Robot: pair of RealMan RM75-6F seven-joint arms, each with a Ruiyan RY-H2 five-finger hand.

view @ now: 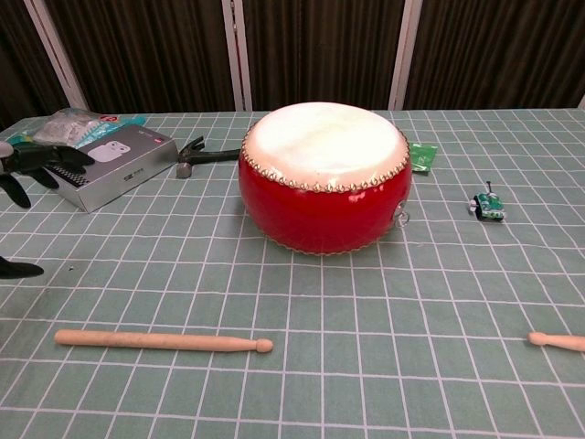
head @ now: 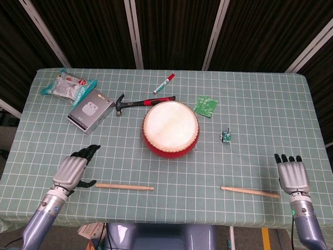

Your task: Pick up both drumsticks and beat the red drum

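The red drum [head: 170,129] [view: 324,177] with its pale skin stands mid-table. One wooden drumstick [head: 124,186] [view: 162,341] lies flat near the front edge, left of centre. My left hand [head: 73,170] [view: 35,163] hovers just left of its butt end, fingers spread, holding nothing. The other drumstick [head: 250,191] [view: 558,341] lies flat at the front right. My right hand [head: 292,174] is a little to the right of it, fingers spread and empty; the chest view does not show this hand.
Behind the drum lie a hammer [head: 136,102], a red marker [head: 164,83] and a green circuit board [head: 206,106]. A grey earbuds box [head: 91,111] and a snack packet [head: 68,86] sit back left. A small toy [head: 226,136] stands right of the drum.
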